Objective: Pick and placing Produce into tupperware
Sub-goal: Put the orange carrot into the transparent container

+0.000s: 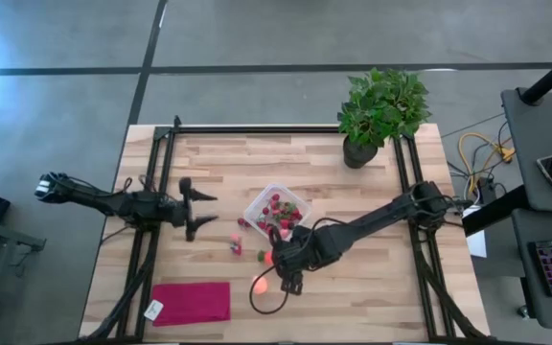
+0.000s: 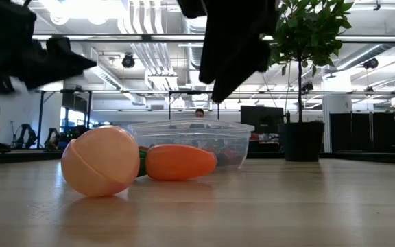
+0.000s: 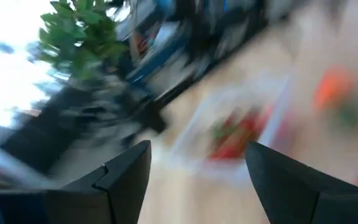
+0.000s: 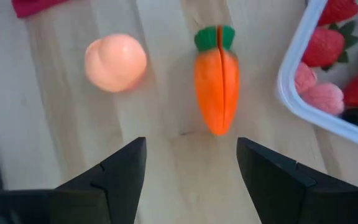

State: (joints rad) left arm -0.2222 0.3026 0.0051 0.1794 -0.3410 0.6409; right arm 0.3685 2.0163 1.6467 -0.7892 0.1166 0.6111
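The clear tupperware (image 1: 276, 209) stands mid-table with several red berries (image 4: 347, 59) inside. Near its front side the orange carrot (image 4: 217, 81) lies flat on the wood, green end away from my right gripper. The pale orange round fruit (image 4: 115, 62) rests beside it. My right gripper (image 4: 191, 162) hovers open above the table just short of the carrot's tip, slanting down, with nothing between its fingers. My left gripper (image 1: 199, 206) stands open at the table's left, pointing level toward the tupperware. In the low view the fruit (image 2: 100, 161) and carrot (image 2: 180, 162) lie in front of the tupperware (image 2: 190, 140).
A potted plant (image 1: 381, 110) stands at the far right. A magenta cloth (image 1: 192, 302) lies near the front left edge. A few small red and green pieces (image 1: 236, 244) lie on the wood left of the tupperware. Black frame rails run along both sides.
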